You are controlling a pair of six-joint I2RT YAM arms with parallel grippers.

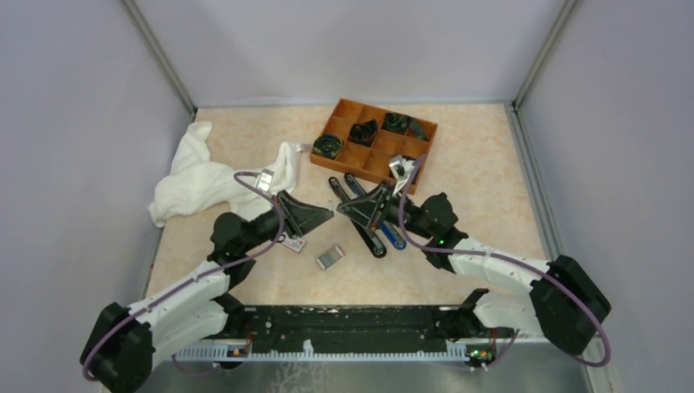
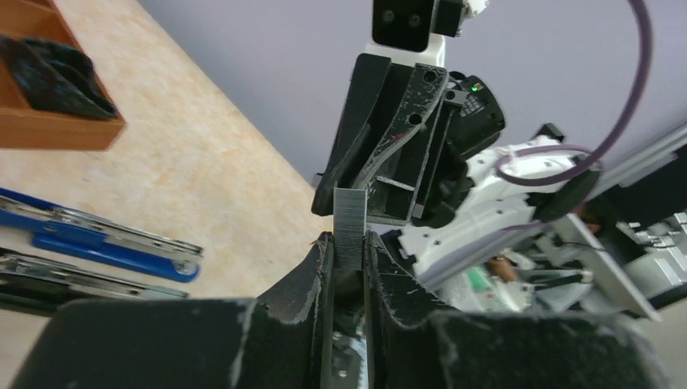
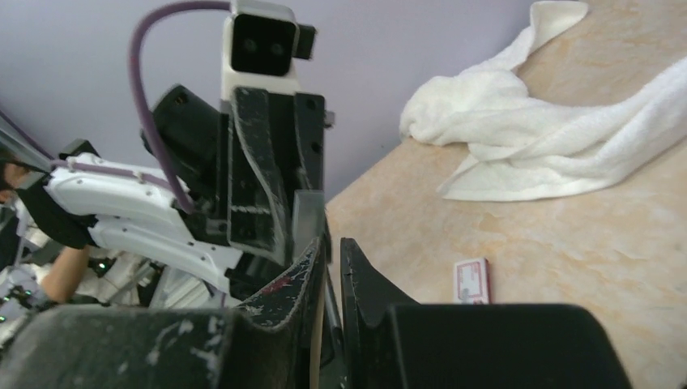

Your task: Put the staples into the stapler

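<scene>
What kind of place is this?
Probably a robot lab test cell: a beige tabletop boxed in by plain grey walls, a left arm and right arm mounted on a black rail, and an orange parts tray.

My left arm (image 1: 184,295) reaches in from its base, bent at the elbow, with the wrist pointing toward the middle. The right arm (image 1: 491,264) mirrors it from the other side. The left gripper (image 1: 329,214) and right gripper (image 1: 342,208) meet tip to tip, nearly touching. My left fingers (image 2: 317,263) pinch the staples (image 2: 350,223) upright. The right jaws show only a narrow slit, and I cannot tell whether they grip anything.
</scene>
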